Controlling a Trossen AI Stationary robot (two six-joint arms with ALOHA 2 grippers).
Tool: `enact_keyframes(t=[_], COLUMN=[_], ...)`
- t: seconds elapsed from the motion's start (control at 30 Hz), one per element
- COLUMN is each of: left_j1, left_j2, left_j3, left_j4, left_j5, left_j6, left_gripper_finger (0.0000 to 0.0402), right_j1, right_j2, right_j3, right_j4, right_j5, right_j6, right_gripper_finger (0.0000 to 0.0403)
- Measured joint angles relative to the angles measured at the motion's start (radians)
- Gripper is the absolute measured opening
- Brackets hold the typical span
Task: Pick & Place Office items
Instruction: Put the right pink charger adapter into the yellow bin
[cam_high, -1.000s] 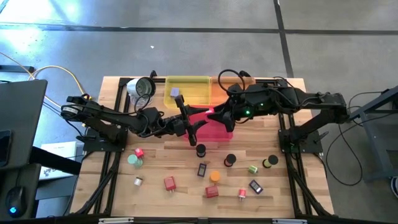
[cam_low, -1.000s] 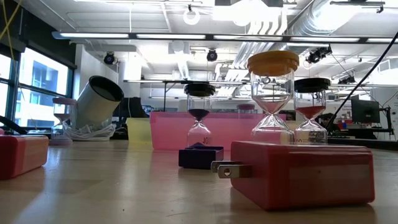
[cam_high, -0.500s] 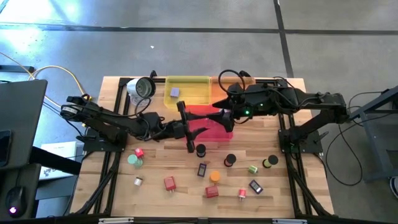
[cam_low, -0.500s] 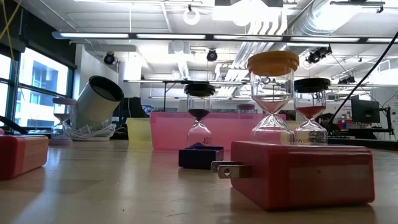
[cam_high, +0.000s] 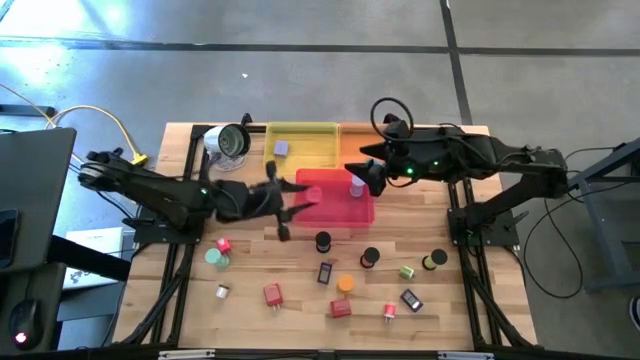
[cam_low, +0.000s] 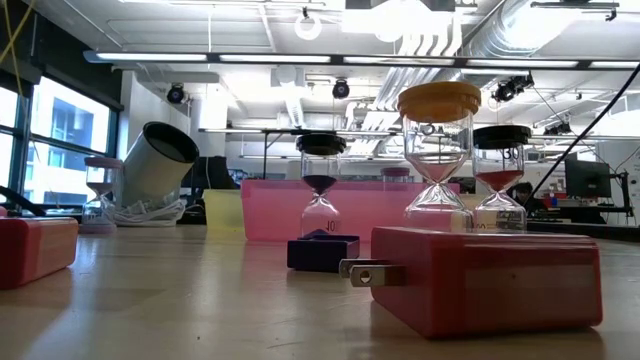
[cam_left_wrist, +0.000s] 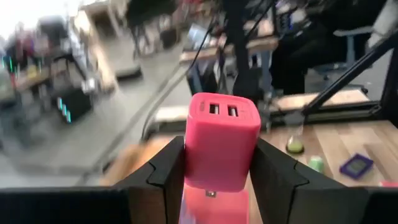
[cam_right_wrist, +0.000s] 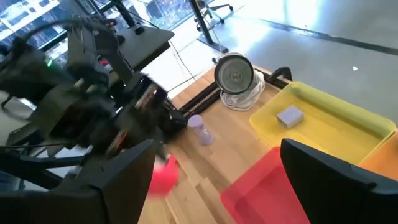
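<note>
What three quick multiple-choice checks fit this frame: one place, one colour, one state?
1. Where is the grey block?
A. on the bare wood
B. in the yellow tray
C. on the floor

2. What colour is the charger between the left jaws?
A. pink
B. blue
C. green

3. How do the right jaws stand?
A. shut, empty
B. shut on a block
C. open, empty

Answers:
1 B: the high view shows the block lying inside the tray's walls.
2 A: the left wrist view shows a pink two-port body clamped between the dark fingers.
3 C: the right wrist view shows the fingers wide apart with nothing between them.
</note>
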Motion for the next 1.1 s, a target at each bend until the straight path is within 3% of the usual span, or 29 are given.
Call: enact_keyframes(t=[0.2, 0.37, 0.43, 0.6, 0.77, 0.97, 1.1], left_j1=[0.102, 0.247, 0.306, 0.452, 0.605, 0.741, 0.788], left_j2=[-0.151, -0.195, -0.187, -0.118, -0.003, 0.190, 0.311], left_j3=[0.000, 0.000, 0.000, 0.010, 0.129, 0.329, 0.412], left_j4=[-0.367, -0.527, -0.571, -0.590, -0.717, -0.926, -0.996], left_j5=[-0.001, 0.006, 0.059, 0.223, 0.369, 0.504, 0.537], left_j6=[-0.269, -0.422, -0.447, -0.466, -0.469, -0.265, -0.140], left_gripper_finger=[0.0135, 0.0135, 0.0135, 0.0135, 0.0135, 0.0135, 0.0135], right_j1=[0.036, 0.037, 0.031, -0.003, -0.067, -0.158, -0.197], right_j2=[-0.001, 0.007, 0.009, 0.008, 0.008, 0.008, 0.008], right_j3=[0.000, 0.000, -0.001, -0.002, -0.002, -0.002, -0.002], right_j4=[-0.042, -0.062, -0.062, -0.061, -0.051, -0.064, -0.067], right_j5=[0.021, 0.090, 0.097, 0.069, 0.034, -0.067, -0.085], right_j6=[0.005, 0.005, 0.005, -0.029, -0.099, -0.187, -0.227], right_gripper_finger=[0.0335, 0.0335, 0.0335, 0.0335, 0.0335, 0.0335, 0.0335])
